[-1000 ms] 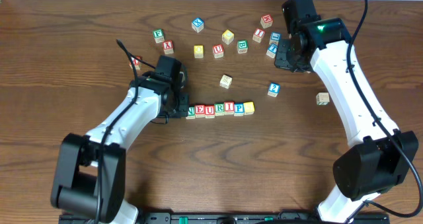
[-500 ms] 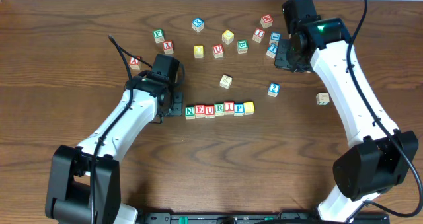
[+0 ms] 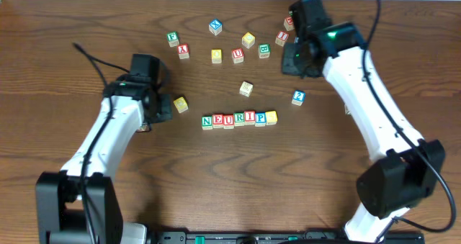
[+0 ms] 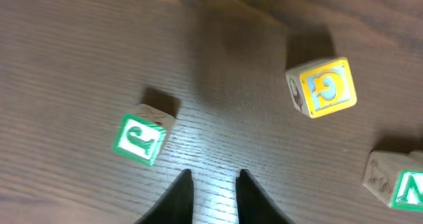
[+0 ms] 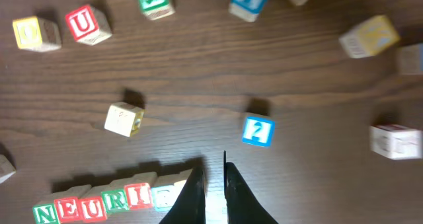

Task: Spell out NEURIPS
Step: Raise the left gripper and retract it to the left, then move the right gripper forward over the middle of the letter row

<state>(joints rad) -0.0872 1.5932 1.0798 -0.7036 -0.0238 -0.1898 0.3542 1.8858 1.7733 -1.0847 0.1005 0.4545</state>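
A row of blocks reads N E U R I P (image 3: pixel 229 119), with a yellow block (image 3: pixel 271 117) at its right end whose letter I cannot read. The row also shows in the right wrist view (image 5: pixel 106 203). My left gripper (image 3: pixel 160 106) is left of the row, next to a yellow G block (image 3: pixel 180 104). In the left wrist view its jaws (image 4: pixel 213 179) are nearly closed and empty, with the G block (image 4: pixel 322 86) ahead to the right and a green J block (image 4: pixel 141 139) to the left. My right gripper (image 3: pixel 294 62), (image 5: pixel 211 174) is shut and empty, high over the table.
Loose blocks lie at the back: green (image 3: pixel 172 37), red A (image 3: pixel 183 50), blue (image 3: pixel 215 26), yellow (image 3: pixel 216 55), red U (image 3: pixel 237 55), yellow (image 3: pixel 248 39), green B (image 3: pixel 264 50). A pale block (image 3: pixel 246 88) and a blue "2" block (image 3: pixel 297 96) sit above the row.
My left arm has drawn back to the left from the row's left end, uncovering the yellow G block. My right arm has shifted left.
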